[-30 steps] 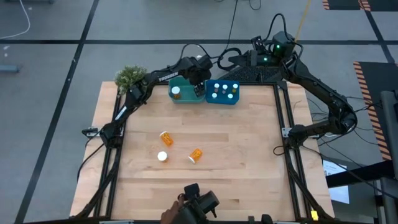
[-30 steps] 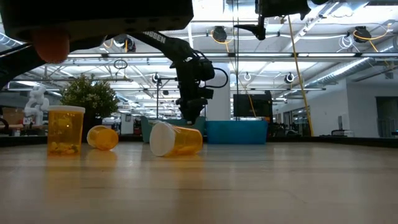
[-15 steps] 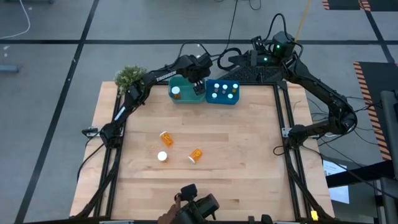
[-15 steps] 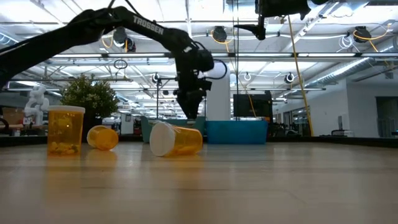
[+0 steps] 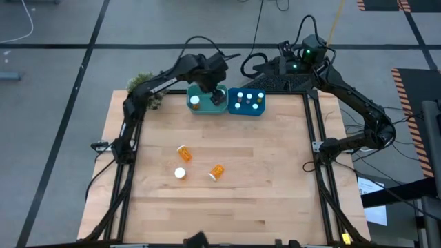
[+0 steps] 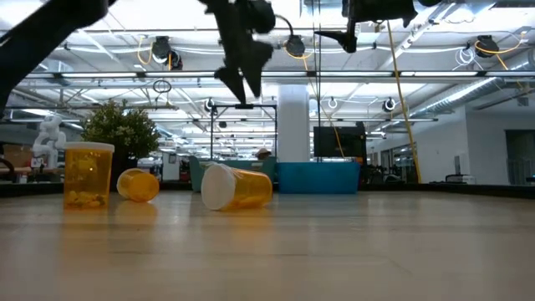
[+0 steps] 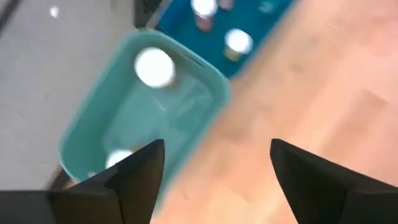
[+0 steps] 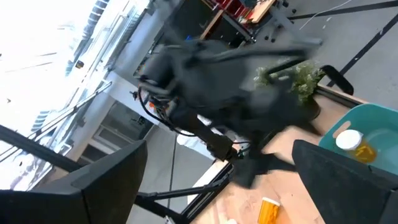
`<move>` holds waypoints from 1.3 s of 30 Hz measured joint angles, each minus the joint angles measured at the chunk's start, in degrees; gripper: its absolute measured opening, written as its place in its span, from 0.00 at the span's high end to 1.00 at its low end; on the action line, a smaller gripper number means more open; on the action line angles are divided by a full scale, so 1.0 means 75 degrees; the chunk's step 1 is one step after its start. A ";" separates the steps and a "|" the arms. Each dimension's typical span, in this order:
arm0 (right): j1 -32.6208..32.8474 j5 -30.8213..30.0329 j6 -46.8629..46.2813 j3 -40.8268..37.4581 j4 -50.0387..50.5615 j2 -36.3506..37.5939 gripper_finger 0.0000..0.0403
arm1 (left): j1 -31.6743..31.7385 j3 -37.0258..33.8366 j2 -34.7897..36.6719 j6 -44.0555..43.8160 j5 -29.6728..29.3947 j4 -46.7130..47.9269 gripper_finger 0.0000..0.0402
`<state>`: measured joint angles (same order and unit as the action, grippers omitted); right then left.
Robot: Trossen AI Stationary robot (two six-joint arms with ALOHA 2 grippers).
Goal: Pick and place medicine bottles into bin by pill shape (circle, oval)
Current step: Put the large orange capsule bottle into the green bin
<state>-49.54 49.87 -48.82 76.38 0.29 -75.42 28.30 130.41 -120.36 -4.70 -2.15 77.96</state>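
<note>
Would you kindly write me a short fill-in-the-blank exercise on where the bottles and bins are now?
1. Loose bottles on the table outside the bins: ____.
2. The bottle beside the plant in the low view stands ____.
3. The left gripper hangs above the ____ bin.

Missing words: three; upright; teal

Pale wooden table (image 5: pixel 275 172), smooth and matt; translucent orange plastic medicine bottles (image 5: pixel 216 171) with white caps; smooth teal plastic bin (image 7: pixel 180 118).
</note>
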 joint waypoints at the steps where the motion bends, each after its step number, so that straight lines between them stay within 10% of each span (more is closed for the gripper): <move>1: 0.0000 0.0086 0.0003 0.0000 -0.0003 0.0000 0.02 | -0.0150 0.0001 0.0106 -0.0194 0.0034 0.0175 0.28; 20: 0.0003 0.1454 0.0292 0.0000 -0.0006 0.0531 0.02 | -0.3431 -0.1401 0.0308 -0.5016 0.0659 0.1161 0.19; 39: 0.0003 0.1145 0.0207 0.0000 0.0040 0.0641 0.02 | -0.5060 -0.4486 0.0312 -0.7942 0.0530 -0.2349 0.19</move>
<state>-49.52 58.46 -47.26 76.38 0.59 -70.61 -9.65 96.77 -118.02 -64.27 1.82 60.34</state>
